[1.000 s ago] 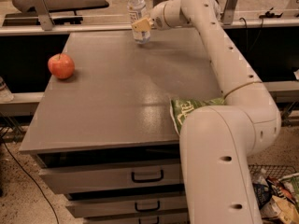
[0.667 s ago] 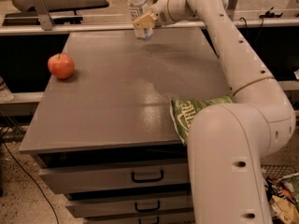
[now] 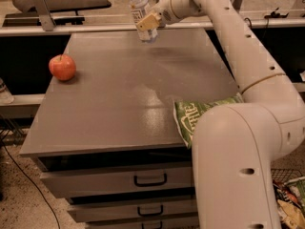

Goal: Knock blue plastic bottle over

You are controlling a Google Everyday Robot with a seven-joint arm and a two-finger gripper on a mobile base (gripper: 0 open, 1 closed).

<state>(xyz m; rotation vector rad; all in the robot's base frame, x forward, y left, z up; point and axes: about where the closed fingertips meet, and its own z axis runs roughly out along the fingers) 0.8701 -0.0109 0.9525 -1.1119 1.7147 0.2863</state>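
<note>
The blue plastic bottle [image 3: 137, 5] is a small clear bottle with a white label. It is held tilted in my gripper above the far edge of the grey table [image 3: 119, 104], and its cap is cut off by the top of the view. My gripper [image 3: 148, 22] is at the bottle's lower right side, right against it, with the arm reaching in from the right. The bottle's base shows just below the gripper.
A red apple [image 3: 62, 67] sits near the table's left edge. A green chip bag [image 3: 195, 116] lies at the right front, partly behind my arm's base. Drawers [image 3: 143, 180] are below the table. A wire basket of clutter [image 3: 288, 194] is on the floor at the right.
The gripper has shifted slightly up and to the right beside the bottle. The bottle has been lifted and is now tilted. The apple and the bag have not moved.
</note>
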